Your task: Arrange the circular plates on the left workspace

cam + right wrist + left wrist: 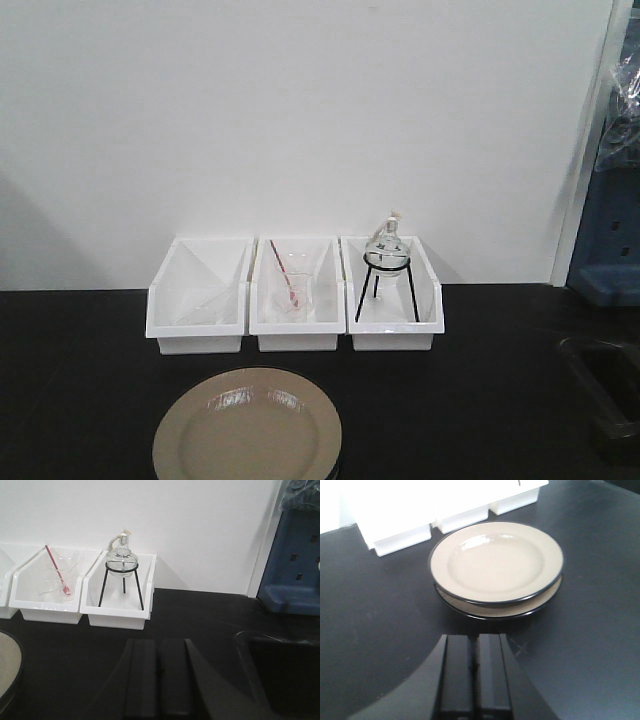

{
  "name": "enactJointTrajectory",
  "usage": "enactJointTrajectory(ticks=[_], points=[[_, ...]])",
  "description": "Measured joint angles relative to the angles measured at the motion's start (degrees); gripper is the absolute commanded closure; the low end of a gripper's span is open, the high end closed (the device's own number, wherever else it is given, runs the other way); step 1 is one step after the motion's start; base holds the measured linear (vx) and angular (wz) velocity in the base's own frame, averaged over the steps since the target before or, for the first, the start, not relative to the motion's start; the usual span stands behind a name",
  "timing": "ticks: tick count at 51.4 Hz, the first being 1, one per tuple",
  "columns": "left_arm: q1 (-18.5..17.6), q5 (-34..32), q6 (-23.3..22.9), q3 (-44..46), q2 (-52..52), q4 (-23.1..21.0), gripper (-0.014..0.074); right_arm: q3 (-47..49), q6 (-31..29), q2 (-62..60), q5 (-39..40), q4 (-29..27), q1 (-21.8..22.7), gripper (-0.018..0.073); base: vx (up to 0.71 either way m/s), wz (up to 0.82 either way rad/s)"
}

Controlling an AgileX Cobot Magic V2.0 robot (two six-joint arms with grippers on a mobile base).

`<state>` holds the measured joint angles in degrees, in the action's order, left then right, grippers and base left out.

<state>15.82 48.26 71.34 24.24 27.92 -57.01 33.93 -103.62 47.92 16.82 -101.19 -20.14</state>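
A plain white wall (300, 110) stands behind the matte black countertop (80, 380) that I work over, and everything I place below I place against the row of three white bins (297, 295) set at the foot of that wall. Off to the right of the bins a recessed black sink (605, 395) drops into the counter, and beyond it, by the wall's edge, stands a blue piece of equipment (295, 565) whose kind I cannot tell. In front of the bins, nearer to me and roughly in line with the left and middle ones, lie the two circular plates: the upper plate (496, 562), tan and glossy with a dark edge, rests on the lower plate (540, 599), shifted a little so that a crescent of the lower rim shows; they touch each other and sit on the counter just clear of the bins. The left bin (200, 300) looks to hold nothing I can make out. The middle bin (297, 300) holds a clear glass beaker (290, 285) with a red-striped rod (56, 566) leaning in it. The right bin (393, 300) holds a black wire tripod (121, 582) carrying a small glass spirit lamp (121, 552). My left gripper (474, 672) hangs short of the plates with its fingers pressed together, holding nothing; my right gripper (159, 677) hangs well to the right of the bins, closed likewise and empty.
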Motion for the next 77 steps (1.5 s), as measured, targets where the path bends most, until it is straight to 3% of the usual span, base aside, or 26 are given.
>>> enactJointTrajectory(ticks=[13,26,29,33,43,48,57,69,77], points=[[-0.3,1.5,0.0,-0.1,-1.1,0.2,0.0597,0.0,0.0,0.0,0.0,-0.1,0.0,0.0564,0.0,0.0],[-6.7,-9.5,-2.4,-1.8,-9.4,1.4,0.0597,0.0,0.0,0.0,0.0,-0.1,0.0,0.0564,0.0,0.0],[-8.0,-11.6,-5.8,-2.3,-11.4,3.5,0.0597,0.0,0.0,0.0,0.0,-0.1,0.0,0.0564,0.0,0.0],[-8.9,-15.1,-13.8,-3.6,-13.7,9.9,0.0596,0.0,0.0,0.0,0.0,-0.1,0.0,0.0564,0.0,0.0],[-9.1,-22.6,-44.6,-8.9,-19.0,31.3,0.0596,0.0,0.0,0.0,0.0,-0.1,0.0,0.0564,0.0,0.0],[-9.1,-26.9,-54.4,-13.8,-22.8,39.8,0.0596,0.0,0.0,0.0,0.0,-0.1,0.0,0.0564,0.0,0.0],[-10.7,-36.1,-59.3,-23.9,-28.4,44.4,0.0596,0.0,0.0,0.0,0.0,-0.2,0.0,0.0564,0.0,0.0],[-13.8,-38.0,-65.9,-25.8,-28.6,50.1,0.0596,0.0,0.0,0.0,0.0,-0.2,0.0,0.0564,0.0,0.0],[-14.2,-37.5,-66.9,-25.8,-28.6,50.9,0.0596,0.0,0.0,0.0,0.0,-0.2,0.0,0.0564,0.0,0.0]])
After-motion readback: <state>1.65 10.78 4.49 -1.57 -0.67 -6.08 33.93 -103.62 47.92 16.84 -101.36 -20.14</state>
